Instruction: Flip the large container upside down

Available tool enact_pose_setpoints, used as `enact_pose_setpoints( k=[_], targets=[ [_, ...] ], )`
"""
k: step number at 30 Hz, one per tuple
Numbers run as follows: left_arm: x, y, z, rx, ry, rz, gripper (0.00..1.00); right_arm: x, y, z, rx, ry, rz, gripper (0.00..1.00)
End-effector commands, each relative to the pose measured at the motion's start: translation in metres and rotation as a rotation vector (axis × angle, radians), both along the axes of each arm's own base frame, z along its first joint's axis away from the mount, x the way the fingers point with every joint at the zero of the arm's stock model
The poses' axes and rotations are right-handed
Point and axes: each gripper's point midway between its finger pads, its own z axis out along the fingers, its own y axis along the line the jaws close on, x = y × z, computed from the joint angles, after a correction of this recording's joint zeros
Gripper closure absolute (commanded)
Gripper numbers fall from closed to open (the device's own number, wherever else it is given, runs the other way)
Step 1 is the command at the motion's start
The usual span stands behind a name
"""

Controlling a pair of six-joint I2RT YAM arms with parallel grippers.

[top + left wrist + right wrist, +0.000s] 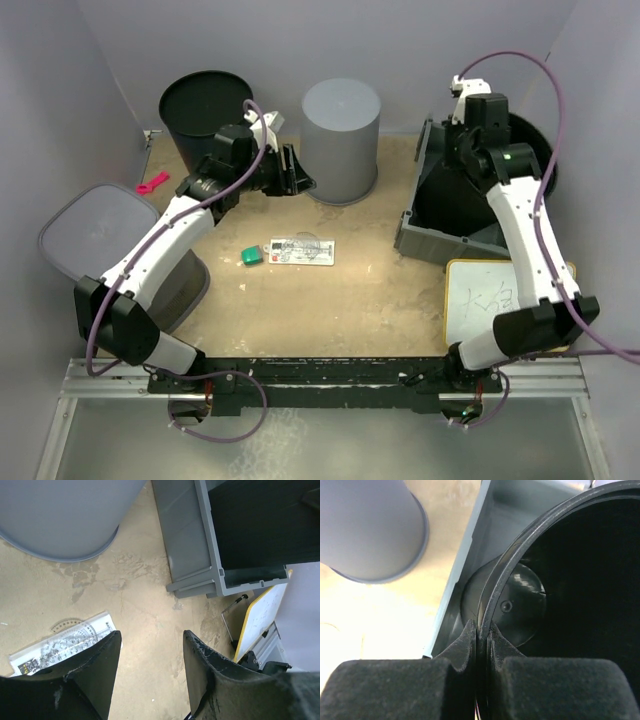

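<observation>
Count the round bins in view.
3: upright black bin rear left; grey bin rear centre; second black bin in the grey crate at right, rim in the right gripper. None seems hidden.

Tan, scuffed tabletop [370, 290]; far left, black bin [205, 110]; far centre, grey cylinder [341, 140], closed end up; right, grey crate [430, 235]; near right, whiteboard [490, 300]; centre, clear ruler [300, 251], small green object [251, 257] just off its left end; left, pink piece [153, 182].

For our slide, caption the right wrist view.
Right gripper shut on the rim of a round black plastic bin in a grey crate.
</observation>
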Motion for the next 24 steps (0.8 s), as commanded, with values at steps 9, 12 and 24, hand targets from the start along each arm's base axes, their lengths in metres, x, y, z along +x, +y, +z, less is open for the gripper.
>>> enact_pose_setpoints(
  k=[9,12,24],
  targets=[
    [-0.005,0.014,0.061,-0.072,-0.135,0.082,0.49,-0.107,0.044,0.220,0.232,-0.685,0.320,1.00],
    [-0.003,0.026,0.064,-0.058,-0.139,0.150,0.49,-0.130,0.078,0.229,0.305,-0.701,0.531,1.00],
    [-0.009,0.167,0.165,-0.033,-0.379,0.593,0.41,-0.215,0.171,0.195,0.763,-0.498,1.233,1.00]
  ],
)
